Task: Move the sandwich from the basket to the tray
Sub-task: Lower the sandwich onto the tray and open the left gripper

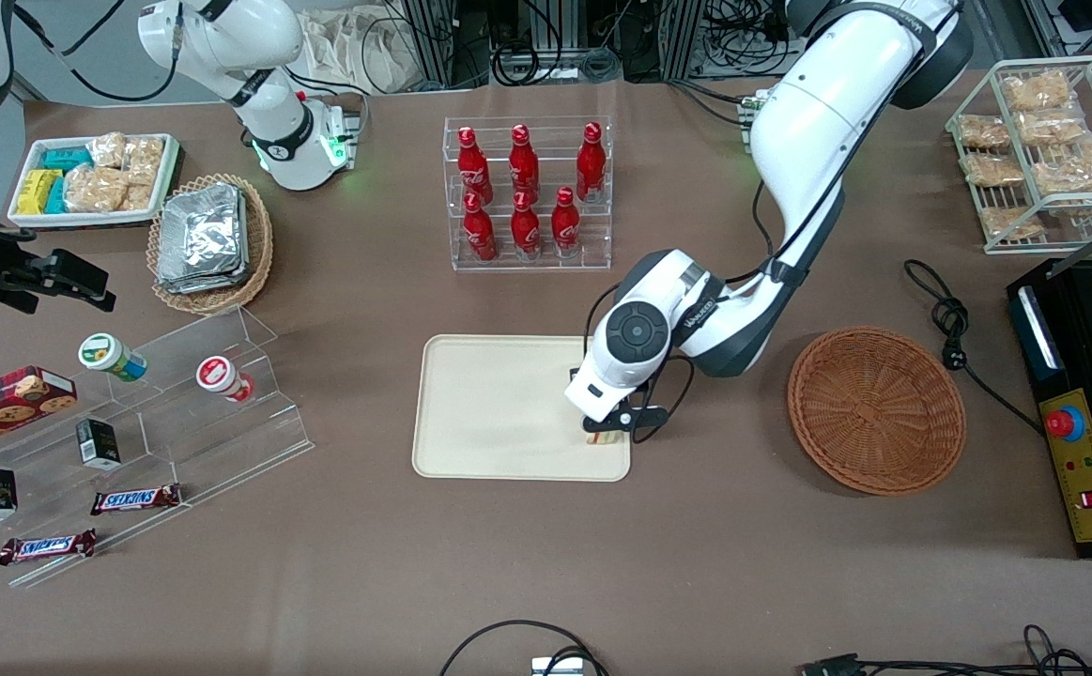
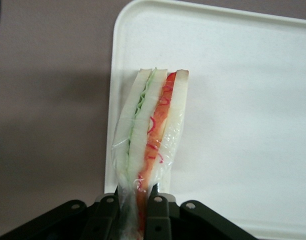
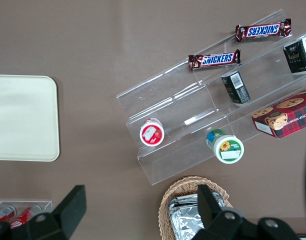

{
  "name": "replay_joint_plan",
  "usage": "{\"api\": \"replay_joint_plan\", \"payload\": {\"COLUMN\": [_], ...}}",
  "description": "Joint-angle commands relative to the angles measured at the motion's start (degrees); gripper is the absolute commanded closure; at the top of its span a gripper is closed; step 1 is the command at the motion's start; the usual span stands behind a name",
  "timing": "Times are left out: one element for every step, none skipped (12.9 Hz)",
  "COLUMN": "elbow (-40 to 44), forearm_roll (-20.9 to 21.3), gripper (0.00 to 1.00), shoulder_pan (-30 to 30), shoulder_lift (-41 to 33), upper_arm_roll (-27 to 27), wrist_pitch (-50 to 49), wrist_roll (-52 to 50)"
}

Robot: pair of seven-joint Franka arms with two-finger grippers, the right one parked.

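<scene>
My left gripper [image 1: 605,435] is over the cream tray [image 1: 499,408], near the tray's edge toward the basket, and is shut on the sandwich [image 2: 150,132]. The clear-wrapped wedge shows white bread with green and red filling and sits pinched between the black fingers [image 2: 158,212]. Its free end lies over the tray's surface [image 2: 243,100] by the rim. In the front view only a small part of the sandwich [image 1: 602,438] shows under the gripper. The reddish-brown wicker basket [image 1: 876,409] stands empty toward the working arm's end of the table.
A clear rack of red bottles [image 1: 529,192] stands farther from the camera than the tray. A tan basket of foil packs [image 1: 210,241], a white snack tray [image 1: 95,178] and an acrylic shelf with snacks [image 1: 146,413] lie toward the parked arm's end. A black appliance [image 1: 1085,404] and cable [image 1: 949,324] lie past the basket.
</scene>
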Motion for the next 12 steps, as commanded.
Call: {"api": "replay_joint_plan", "payload": {"elbow": [2.2,2.0,2.1,2.2,2.4,2.4,2.4,2.3,2.1,2.0,1.7,0.6], "forearm_roll": [2.7,2.8,3.5,3.6,3.5,3.4,3.0,2.8,2.8,2.7,2.7,2.8], "gripper": [0.65,0.01,0.0,0.0,0.0,0.0,0.0,0.0,0.0,0.0,0.0,0.0], "shoulder_pan": [-1.2,-1.2,-1.2,-1.1,-1.0,-0.9,-0.9,-0.6,-0.5,-0.3,-0.3,0.2], "shoulder_lift": [1.1,1.0,0.8,0.6,0.4,-0.5,-1.3,-2.4,-3.9,-5.8,-7.8,-9.9], "upper_arm_roll": [0.7,0.7,0.7,0.7,0.6,0.6,0.6,0.6,0.6,0.6,0.7,0.7], "wrist_pitch": [-0.7,-0.8,-0.8,-0.8,-0.8,-0.9,-1.1,-1.4,-2.1,-3.8,-6.9,-8.3], "wrist_roll": [-1.1,-1.0,-1.0,-1.0,-1.1,-1.1,-1.2,-1.5,-2.1,-3.0,-4.1,-4.0]}}
